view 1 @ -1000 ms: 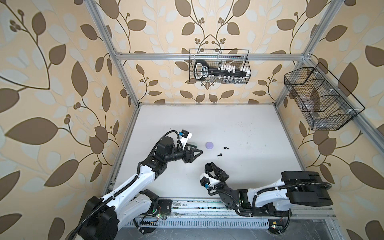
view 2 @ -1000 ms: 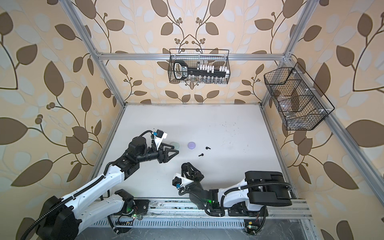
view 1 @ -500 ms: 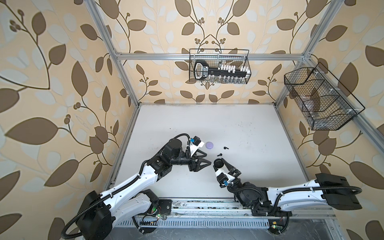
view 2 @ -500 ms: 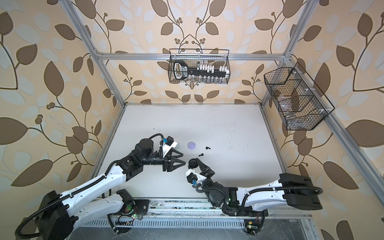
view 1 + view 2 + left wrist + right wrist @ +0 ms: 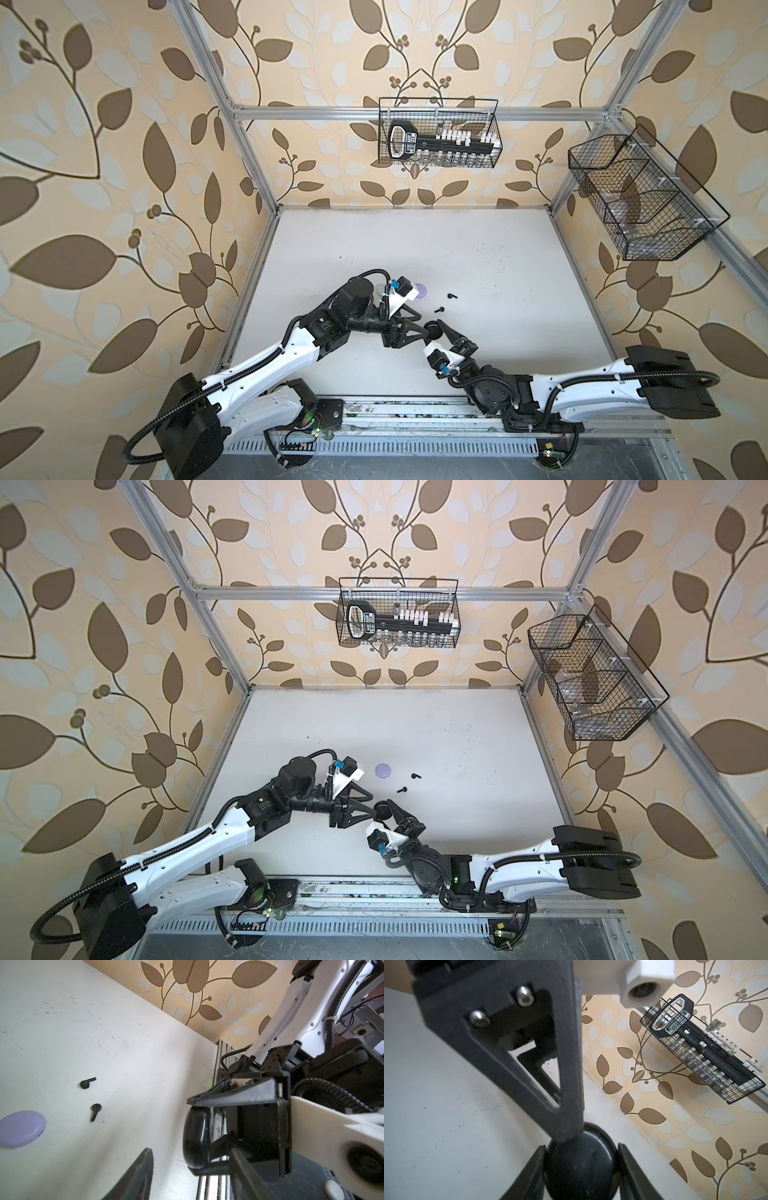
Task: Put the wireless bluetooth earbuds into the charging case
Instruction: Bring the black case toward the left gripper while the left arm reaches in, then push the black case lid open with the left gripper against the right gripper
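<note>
**Black case now meets the second claw**

Right claw [image 5: 581, 1146] grips the closed black case [image 5: 581, 1169]. Left claw [image 5: 372, 806] has swung across, jaws apart, one finger on either side of the case, probably to take it over. Black earbuds [image 5: 85, 1084] lie loose beside the lilac case [image 5: 383, 771].

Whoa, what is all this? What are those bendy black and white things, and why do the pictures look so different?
Those are two robot arms with pincers for hands. Two pictures look down from above. The other two come from small cameras on the arms' wrists, very close up. The right gripper pinches a black charging case. The left gripper is open, with one fingertip on either side of that case. On the table lie a lilac case and two tiny black earbuds.
</note>
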Robot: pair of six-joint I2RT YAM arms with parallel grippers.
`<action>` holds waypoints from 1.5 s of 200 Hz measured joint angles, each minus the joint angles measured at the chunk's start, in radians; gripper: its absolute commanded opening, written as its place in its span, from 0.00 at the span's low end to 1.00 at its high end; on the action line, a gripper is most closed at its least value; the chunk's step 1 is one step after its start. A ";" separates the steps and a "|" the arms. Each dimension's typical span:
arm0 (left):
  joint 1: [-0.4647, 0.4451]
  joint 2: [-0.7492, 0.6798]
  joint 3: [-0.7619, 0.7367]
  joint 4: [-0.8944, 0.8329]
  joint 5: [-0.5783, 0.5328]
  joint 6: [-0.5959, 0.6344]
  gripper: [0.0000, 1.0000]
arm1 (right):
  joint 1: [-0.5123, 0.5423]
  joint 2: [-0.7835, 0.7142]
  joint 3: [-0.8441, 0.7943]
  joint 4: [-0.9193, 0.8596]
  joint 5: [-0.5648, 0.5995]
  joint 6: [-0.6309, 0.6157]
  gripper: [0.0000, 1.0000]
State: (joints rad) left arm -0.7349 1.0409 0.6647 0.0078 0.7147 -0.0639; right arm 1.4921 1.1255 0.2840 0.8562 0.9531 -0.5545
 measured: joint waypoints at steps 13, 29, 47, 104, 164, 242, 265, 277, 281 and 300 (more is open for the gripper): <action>-0.013 0.019 0.011 -0.013 -0.009 0.014 0.55 | 0.000 0.004 0.006 0.000 -0.005 -0.003 0.20; -0.026 0.044 0.022 -0.032 -0.017 0.027 0.53 | 0.000 0.007 0.008 0.000 -0.011 -0.005 0.20; -0.035 0.065 0.032 -0.051 -0.022 0.041 0.51 | 0.000 0.009 0.008 -0.002 -0.016 -0.006 0.20; -0.059 0.097 0.066 -0.076 -0.047 0.067 0.39 | 0.000 0.017 0.012 -0.001 -0.020 -0.013 0.20; -0.071 0.101 0.074 -0.087 -0.043 0.089 0.04 | -0.002 0.023 0.012 -0.003 -0.023 -0.019 0.44; -0.076 -0.006 -0.068 0.069 -0.176 0.145 0.00 | -0.014 -0.230 -0.058 -0.072 -0.152 0.111 0.69; -0.076 -0.059 -0.174 0.131 -0.170 0.219 0.00 | -0.039 -0.354 -0.100 -0.106 -0.211 0.191 0.70; -0.076 -0.091 -0.217 0.150 -0.156 0.253 0.00 | -0.069 -0.397 -0.119 -0.128 -0.245 0.233 0.67; -0.076 -0.100 -0.226 0.155 -0.148 0.264 0.00 | -0.082 -0.408 -0.122 -0.138 -0.257 0.251 0.67; -0.076 -0.153 -0.261 0.188 -0.107 0.306 0.00 | -0.145 -0.425 -0.126 -0.168 -0.323 0.319 0.65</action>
State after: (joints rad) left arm -0.8112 0.8883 0.4042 0.1955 0.6079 0.2424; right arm 1.3476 0.7006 0.1585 0.6880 0.6296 -0.2359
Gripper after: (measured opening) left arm 0.219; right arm 0.661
